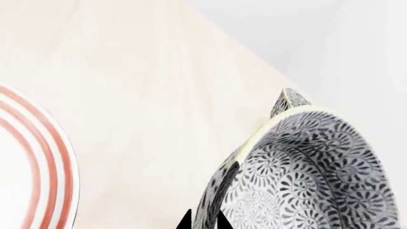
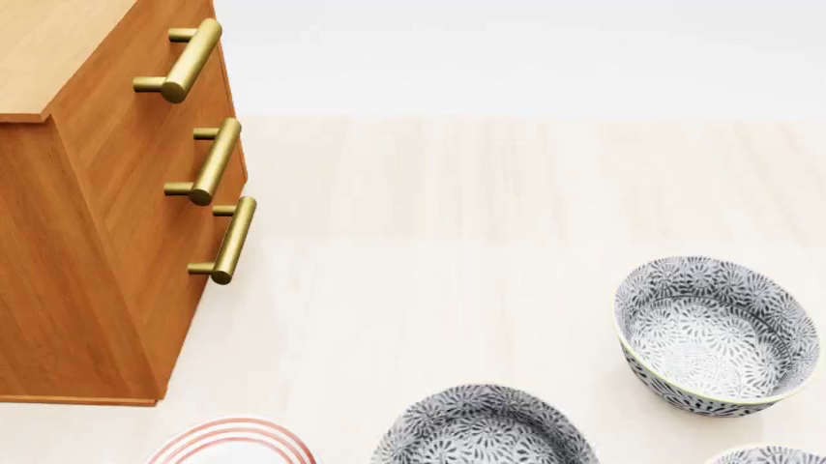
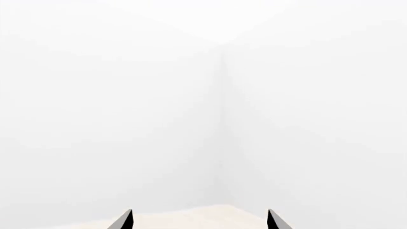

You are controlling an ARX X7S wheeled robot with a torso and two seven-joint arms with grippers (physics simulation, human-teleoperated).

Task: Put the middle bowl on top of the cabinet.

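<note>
Left wrist view: the middle bowl (image 1: 311, 171) is seen lower right, upright, mouth up, round so no long axis. The left gripper (image 1: 203, 222) tips straddle its rim; whether it's clamped can't be told.

Head view: the bowl (image 2: 485, 425) is sat bottom centre, the cabinet (image 2: 77, 242) upper left.

Right wrist view: the right gripper (image 3: 200, 224) is spread, empty.

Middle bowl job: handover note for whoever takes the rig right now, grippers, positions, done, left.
Left gripper: only the fingertips show, close together right by the rim of a patterned bowl; whether it grips is not visible.
Right gripper: open, empty, facing blank walls.
Neither arm shows in the head view.
Three patterned bowls on the pale floor: one at the bottom edge, one further right, a sliver at the corner. A red-striped plate lies beside them.
The cabinet stands far left; the visible part of its top is bare.
Done: nothing placed yet.
Left: grasp the middle bowl, lift, set it on the cabinet top.
</note>
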